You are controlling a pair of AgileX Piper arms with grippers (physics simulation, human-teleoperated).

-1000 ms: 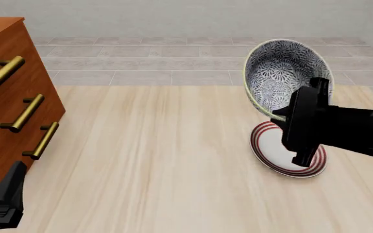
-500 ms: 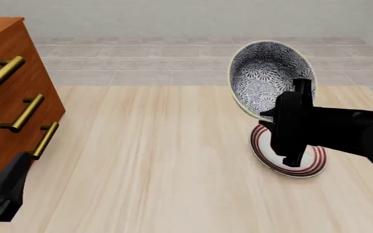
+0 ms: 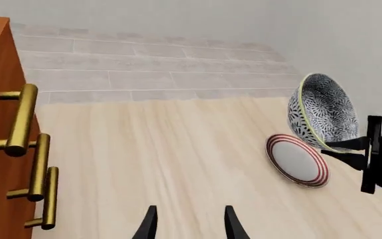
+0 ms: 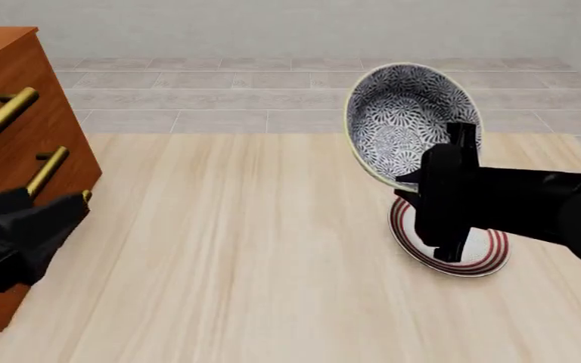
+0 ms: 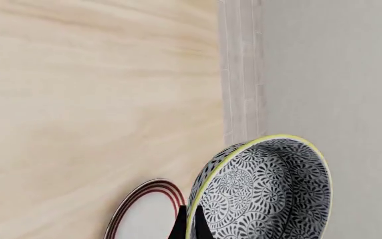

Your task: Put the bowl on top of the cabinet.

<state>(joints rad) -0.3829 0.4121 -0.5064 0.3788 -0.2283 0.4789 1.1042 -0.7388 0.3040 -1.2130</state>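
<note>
Bowl (image 4: 408,121) is up in the air on the right side of the table (image 4: 230,249), tipped on edge so its opening faces toward the camera and a bit to the left in the front view, and the pale rim reads as a tall oval with the long axis running roughly up and down. It hangs just above the red-ringed plate (image 4: 472,253), which sits flat on the wood, and it's well apart from the cabinet (image 4: 8,128) over on the left. Right gripper (image 4: 434,181) is clamped on the bowl's lower rim, and the right wrist view shows that best: two thin dark fingers (image 5: 181,226) pinched close together with the yellowish rim between them, one inside the bowl and one outside. You can see that pinch from the front too. Left wrist view gives the side-on look instead, showing the bowl's patterned outer wall and the gap between bowl and plate. Left gripper (image 3: 188,224) is spread apart with nothing in it, bare table between the tips, sitting low near the cabinet's brass handles (image 3: 25,122).
</note>
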